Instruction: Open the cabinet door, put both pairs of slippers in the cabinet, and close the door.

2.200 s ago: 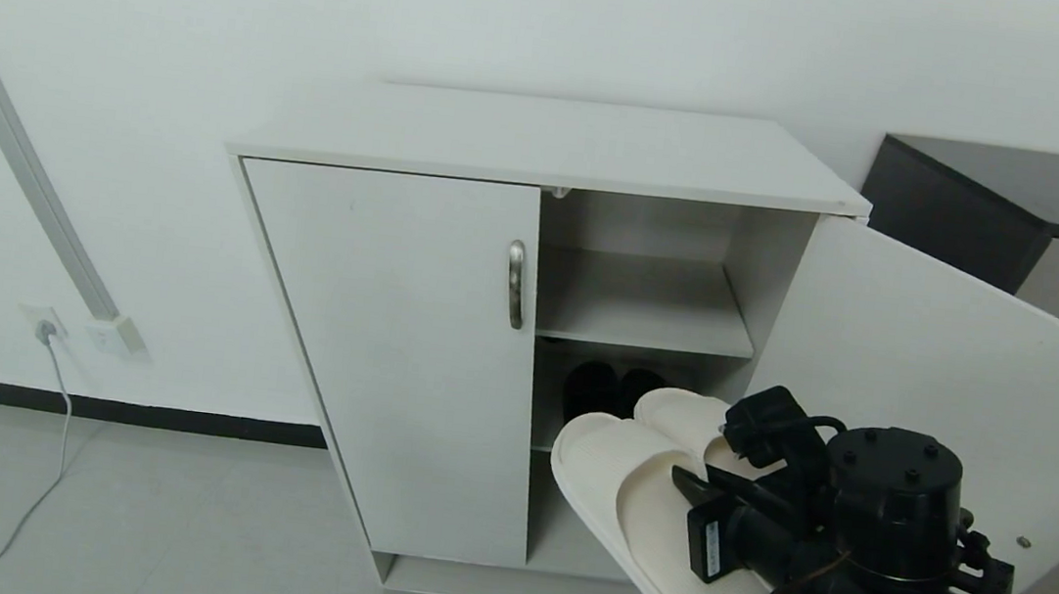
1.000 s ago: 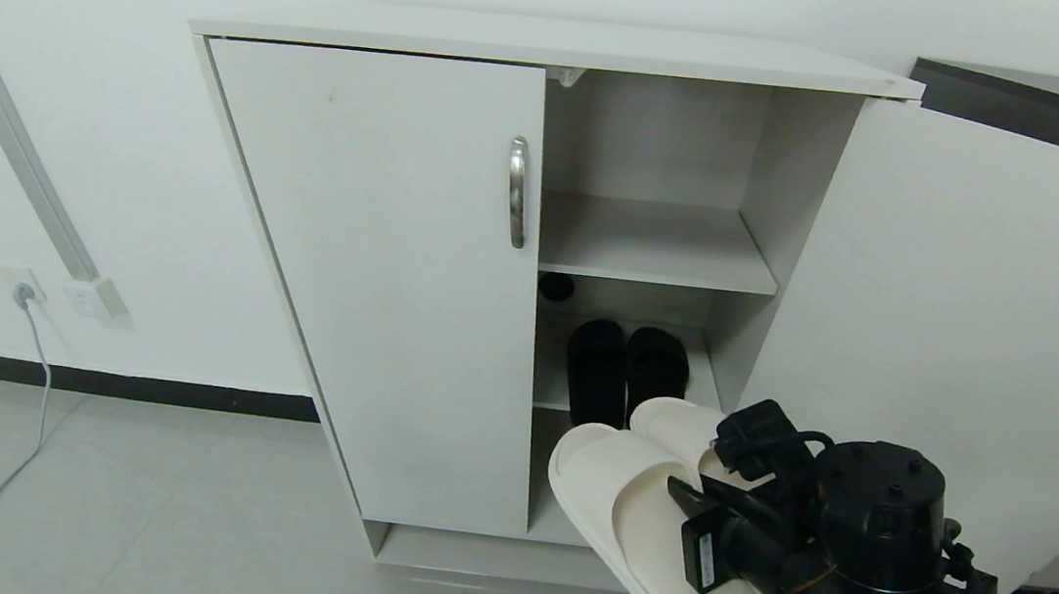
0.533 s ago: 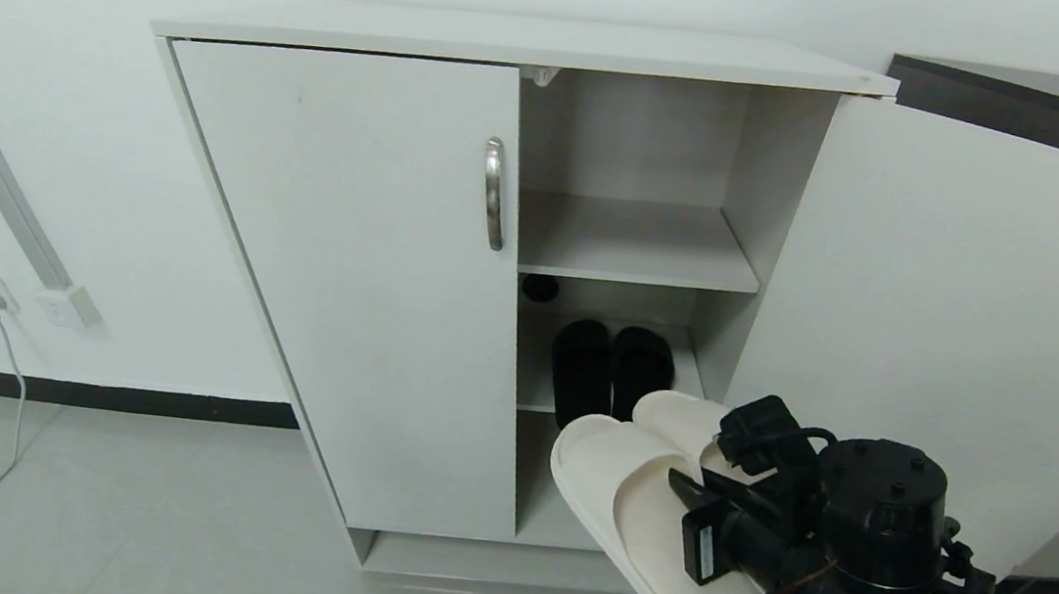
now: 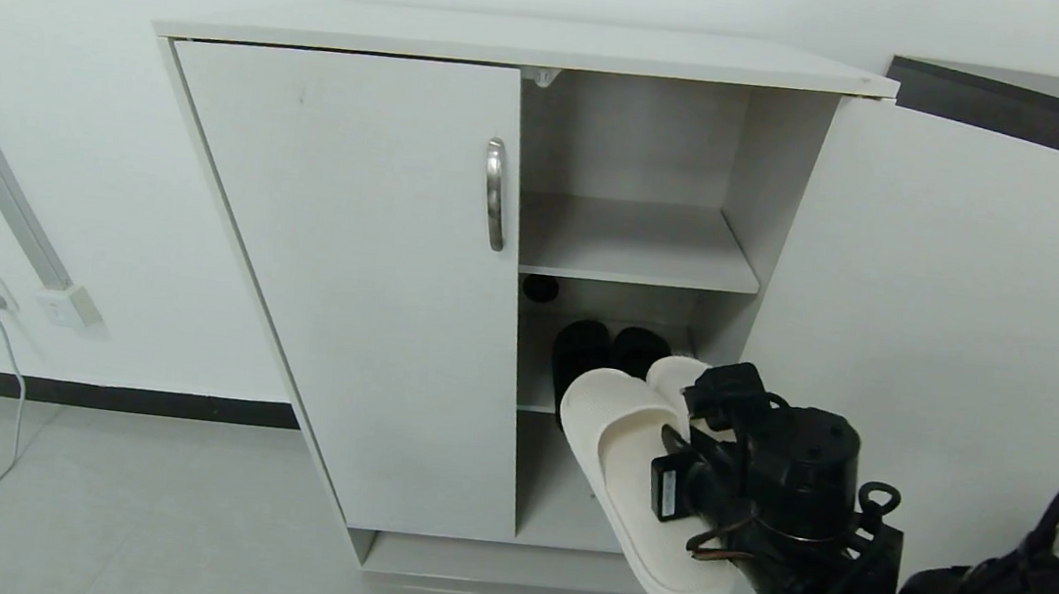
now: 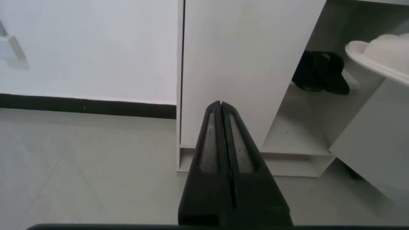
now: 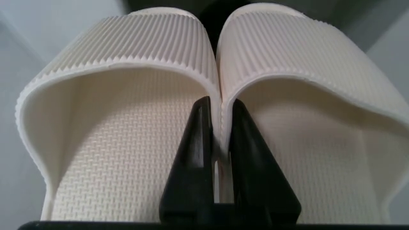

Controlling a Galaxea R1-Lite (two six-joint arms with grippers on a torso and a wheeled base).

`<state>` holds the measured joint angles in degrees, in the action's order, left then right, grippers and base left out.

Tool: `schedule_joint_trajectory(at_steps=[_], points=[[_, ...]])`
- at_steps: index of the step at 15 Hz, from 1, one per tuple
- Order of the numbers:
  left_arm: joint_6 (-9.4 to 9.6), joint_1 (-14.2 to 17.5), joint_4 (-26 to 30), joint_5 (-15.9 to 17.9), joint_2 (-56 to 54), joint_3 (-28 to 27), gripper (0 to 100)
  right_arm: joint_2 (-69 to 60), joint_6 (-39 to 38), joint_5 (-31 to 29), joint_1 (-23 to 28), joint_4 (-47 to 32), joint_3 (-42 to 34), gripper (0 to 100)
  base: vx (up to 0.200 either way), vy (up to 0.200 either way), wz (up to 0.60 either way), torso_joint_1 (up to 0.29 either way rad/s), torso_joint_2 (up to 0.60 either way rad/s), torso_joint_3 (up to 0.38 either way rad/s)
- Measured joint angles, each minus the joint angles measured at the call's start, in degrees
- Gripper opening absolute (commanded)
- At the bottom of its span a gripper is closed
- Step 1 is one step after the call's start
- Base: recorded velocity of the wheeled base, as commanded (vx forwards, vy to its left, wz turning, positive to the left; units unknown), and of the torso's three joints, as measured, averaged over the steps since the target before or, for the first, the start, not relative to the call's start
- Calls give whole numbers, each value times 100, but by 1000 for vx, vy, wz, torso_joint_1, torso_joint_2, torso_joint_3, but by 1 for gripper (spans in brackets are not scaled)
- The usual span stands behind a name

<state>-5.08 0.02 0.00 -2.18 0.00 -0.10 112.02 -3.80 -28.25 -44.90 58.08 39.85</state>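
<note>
A white cabinet (image 4: 517,40) is seen across the middle of the head frame, set against the wall. Its right door (image 4: 961,313) is swung wide toward the right edge of the frame, so that the compartments behind it are laid bare for loading. The left door (image 4: 343,287) is shut, since only one side is needed. The upper shelf (image 4: 633,244) carries nothing that can be seen.

The white slippers (image 4: 632,446) are held as a pair at the lower centre-right of the frame, just in front of the opening, toes aimed inward and tilted up toward the middle shelf. They are kept side by side so that both can be delivered in one pass. The black slippers (image 4: 583,347) are already laid on the middle shelf, partly hidden behind the white toes; one pair is therefore judged stowed and the second about to be.

The right gripper (image 6: 220,121) is clamped narrowly on the touching inner edges of the white pair. The left gripper (image 5: 220,112) is pressed fully together on nothing, in front of the shut door. The handle (image 4: 495,195) of that door is left untouched.
</note>
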Motion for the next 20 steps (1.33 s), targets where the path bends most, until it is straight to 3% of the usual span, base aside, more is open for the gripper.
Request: schedule_joint_trajectory(at_steps=[4, 9, 10, 12, 15, 20], points=[[2, -2, 0, 0, 0, 0, 0, 101, -634, -372, -177, -2047, 870, 0, 0, 0, 0, 0, 0, 0], [0, 0, 0, 0, 0, 0, 0, -389, -1702, -835, -372, -5504, 3307, 0, 0, 0, 0, 0, 0, 0], [0, 0, 0, 2, 0, 0, 0, -472, -1691, -1023, -413, -5693, 3718, 0, 0, 0, 0, 0, 0, 0], [0, 0, 0, 2, 0, 0, 0, -579, -1365, -1215, -483, -5264, 4098, 0, 0, 0, 0, 0, 0, 0], [0, -2, 0, -5, 0, 0, 0, -521, -862, -1503, -485, -4447, 4113, 0, 0, 0, 0, 0, 0, 0], [2, 0, 0, -11, 0, 0, 0, -268, -845, -1609, -490, -4202, 3895, 0, 0, 0, 0, 0, 0, 0]])
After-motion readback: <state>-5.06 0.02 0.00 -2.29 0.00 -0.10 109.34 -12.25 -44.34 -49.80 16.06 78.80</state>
